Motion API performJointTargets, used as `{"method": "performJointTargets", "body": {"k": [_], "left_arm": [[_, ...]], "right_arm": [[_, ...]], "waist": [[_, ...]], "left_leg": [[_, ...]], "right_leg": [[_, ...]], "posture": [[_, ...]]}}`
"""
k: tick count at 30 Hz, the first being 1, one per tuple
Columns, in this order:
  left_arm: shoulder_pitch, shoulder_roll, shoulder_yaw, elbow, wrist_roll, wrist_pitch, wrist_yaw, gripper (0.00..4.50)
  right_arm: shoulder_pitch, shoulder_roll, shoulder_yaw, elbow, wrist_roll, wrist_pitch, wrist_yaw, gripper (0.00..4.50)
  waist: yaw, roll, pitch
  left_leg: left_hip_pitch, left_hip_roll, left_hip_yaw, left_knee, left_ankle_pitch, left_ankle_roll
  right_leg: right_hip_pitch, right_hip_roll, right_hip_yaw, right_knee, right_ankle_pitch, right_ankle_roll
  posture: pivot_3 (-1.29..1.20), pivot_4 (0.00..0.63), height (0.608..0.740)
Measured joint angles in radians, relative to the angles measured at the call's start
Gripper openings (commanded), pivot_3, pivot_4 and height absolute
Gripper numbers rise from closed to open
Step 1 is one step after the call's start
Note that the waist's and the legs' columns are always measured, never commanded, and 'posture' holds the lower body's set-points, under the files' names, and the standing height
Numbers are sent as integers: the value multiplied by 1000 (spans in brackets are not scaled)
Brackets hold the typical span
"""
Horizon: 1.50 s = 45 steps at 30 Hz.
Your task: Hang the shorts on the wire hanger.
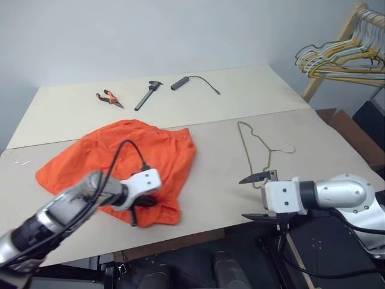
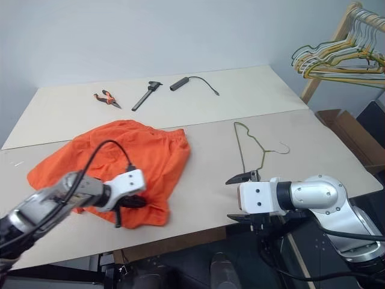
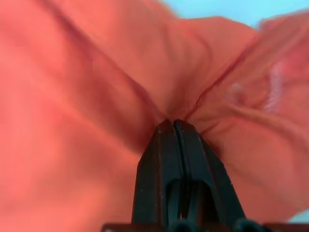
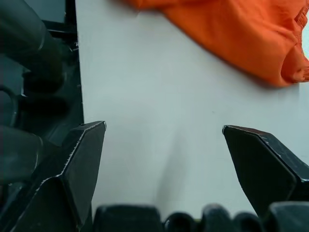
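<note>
Shorts (image 1: 117,159) lie crumpled on the near left of the table (image 1: 204,180) in the head views, and your left gripper (image 1: 142,205) is down on their near edge, so treat the step in hand as securing that pinch. The wire hanger (image 1: 249,147) lies flat to the right of the shorts, well apart from them, hook toward the right. Your right gripper (image 1: 257,195) hovers just off the near edge of the table below the hanger, touching nothing. Pliers (image 1: 108,97) and other tools sit at the far side, out of your way.

From the left wrist, the fingers (image 3: 166,154) are pressed together with orange fabric bunched between the tips. You hold one fold, so lift slowly and check that the cloth follows.

From the right wrist, the fingers (image 4: 82,159) stand wide apart over bare table, the shorts' edge beyond. Bring that hand to the hanger without dragging the wire off the edge.
</note>
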Motion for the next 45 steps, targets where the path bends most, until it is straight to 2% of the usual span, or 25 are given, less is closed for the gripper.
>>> {"method": "performJointTargets", "body": {"k": [4, 8, 9, 11, 14, 19, 23, 24, 30, 35, 38, 45], "left_arm": [[5, 22, 46, 115, 54, -107, -50, 19], [5, -3, 92, 134, 69, -189, -110, 19], [5, -18, 101, 125, 61, -204, -125, 327], [4, -34, 106, 102, 33, -205, -170, 627], [-4, -69, 125, 48, -43, -167, -242, 1539], [-70, -122, 138, -13, -113, -36, -257, 3124], [-152, -214, 135, -60, -160, 198, -172, 4353], [-186, -250, 123, -79, -170, 308, -127, 4466], [-202, -355, 30, -140, -175, 606, 51, 4466], [-204, -432, 8, -148, -139, 682, 198, 4466], [-204, -454, 5, -148, -122, 691, 247, 3855], [-204, -454, -17, -144, -91, 670, 312, 1501]], "right_arm": [[0, 0, 0, 0, 1, 1, -3, 4500], [-11, 12, 1, 6, 1, 1, -11, 4500], [-16, 17, 2, 6, 1, 1, -13, 4500], [-28, 21, 11, 8, 1, 1, -15, 4500], [-35, 25, 17, 13, 1, 1, -17, 4500], [-35, 25, 17, 15, 1, 1, -17, 4500], [-25, 22, 14, 12, 1, 1, -18, 4500], [-18, 22, 13, 9, 1, 1, -20, 4500], [4, 22, 12, -3, 1, 2, -32, 4500], [3, 22, 12, -10, 0, 2, -41, 4500], [3, 22, 12, -12, 1, 2, -42, 4500], [-6, 25, 16, -12, 0, 2, -48, 4500]], "waist": [[9, 0, 1], [21, -1, 3], [28, -1, 3], [31, -1, 3], [34, -1, 3], [31, -1, 3], [30, -2, 4], [30, -2, 4], [26, -2, 6], [30, -2, 6], [31, -2, 6], [31, -2, 5]], "left_leg": [[-1, 0, 0, 0, 0, 0], [-4, -1, 0, 0, -2, 3], [-5, -1, 0, 0, -2, 3], [-5, -2, 0, 0, -2, 3], [-5, -2, 0, 0, -2, 3], [-4, -2, 0, 2, -2, 3], [-4, -2, 0, 2, -2, 3], [-4, -3, 0, 2, -2, 4], [-4, -2, 0, 2, -3, 4], [-3, -3, 0, 3, -3, 4], [-3, -3, 0, 3, -2, 4], [-3, -3, 0, 3, -3, 4]], "right_leg": [[0, 0, 0, -1, -1, 1], [-3, -2, 0, -1, -1, 2], [-4, -2, 0, -1, -2, 2], [-4, -2, 0, -1, -2, 2], [-3, -2, -1, -1, -2, 2], [-2, -2, -1, 0, -2, 3], [-2, -2, -1, 0, -2, 3], [-1, -2, -1, 0, -2, 4], [-1, -2, 0, 1, -3, 4], [0, -2, 0, 1, -2, 4], [0, -2, 0, 1, -2, 4], [0, -2, 0, 1, -2, 3]], "posture": [[-166, 124, 740], [-158, 118, 740], [-157, 116, 740], [-158, 114, 740], [-167, 110, 740], [-179, 114, 740], [-186, 123, 740], [-187, 125, 740], [-186, 126, 740], [-187, 117, 740], [-186, 108, 740], [-175, 96, 740]]}}
